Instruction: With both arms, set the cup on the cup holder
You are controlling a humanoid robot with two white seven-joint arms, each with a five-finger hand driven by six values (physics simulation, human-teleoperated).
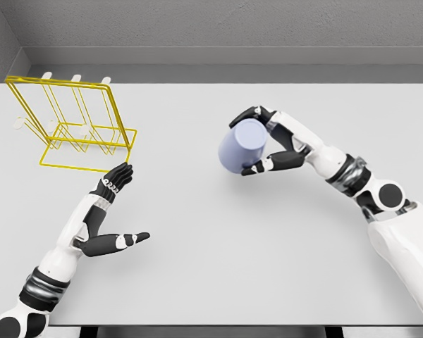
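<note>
A pale lavender cup lies tilted on its side right of the table's middle, its base facing up and away from me. My right hand is curled around it, fingers round its far side and thumb on its near side. The yellow wire cup holder with white-tipped pegs stands at the far left of the table. My left hand is open, fingers spread, just in front of the holder's near right corner and holding nothing.
The white table stretches wide between the two hands. A grey wall runs along the table's back edge, and the near edge lies at the bottom of the view.
</note>
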